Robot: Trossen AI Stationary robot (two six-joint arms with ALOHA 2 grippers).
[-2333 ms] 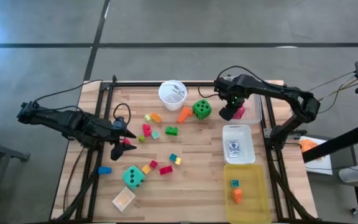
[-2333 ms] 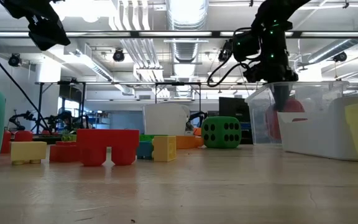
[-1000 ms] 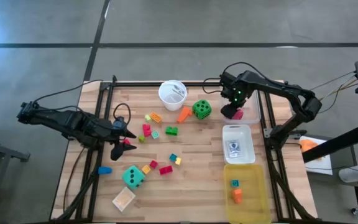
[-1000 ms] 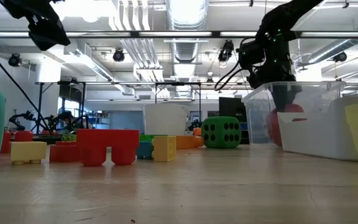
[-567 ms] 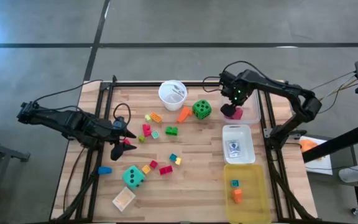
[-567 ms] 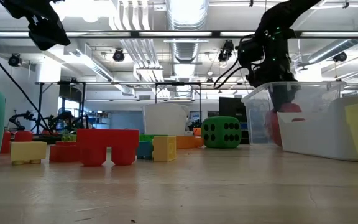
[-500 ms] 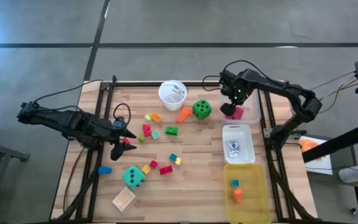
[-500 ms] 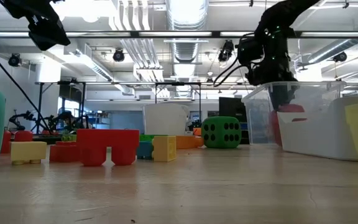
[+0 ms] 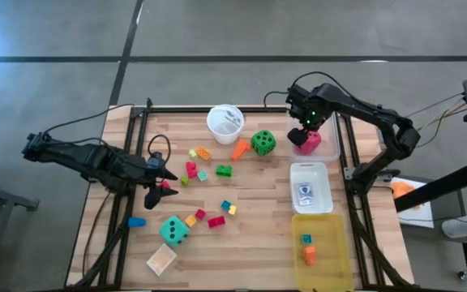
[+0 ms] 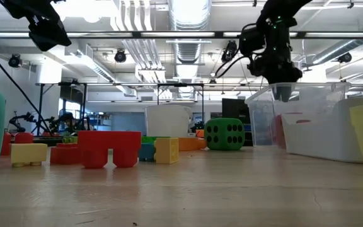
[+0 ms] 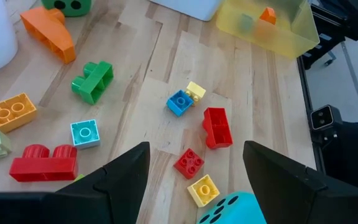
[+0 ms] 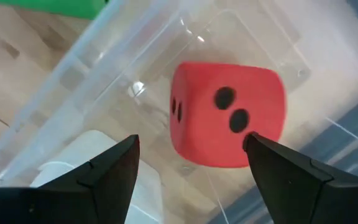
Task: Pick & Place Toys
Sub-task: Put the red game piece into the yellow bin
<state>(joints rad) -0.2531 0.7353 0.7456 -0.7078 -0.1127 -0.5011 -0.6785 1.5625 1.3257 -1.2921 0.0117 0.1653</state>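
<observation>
The red-pink die [image 12: 225, 115] lies on the floor of the clear bin [image 9: 332, 130] at the far right. My right gripper [image 9: 305, 128] hangs open just above it, a finger to either side and clear of it. The green die [image 9: 263, 143] stands on the table left of that bin. The teal die [image 9: 173, 229] and a tan tile [image 9: 161, 259] rest near the front left. Small blocks [image 9: 209, 195] are scattered across the middle. My left gripper [image 9: 159, 180] waits open above the table's left side, over the blocks [image 11: 191, 134].
A white cup [image 9: 225, 122] stands at the far middle. Along the right edge sit a white bin [image 9: 310, 172] holding a card pack and a yellow bin [image 9: 323, 268] holding a few blocks. Bare wood lies between the blocks and the bins.
My right gripper has let go of the red-pink die and risen out of the clear bin to just above its rim. The die has stayed on the bin's floor.
</observation>
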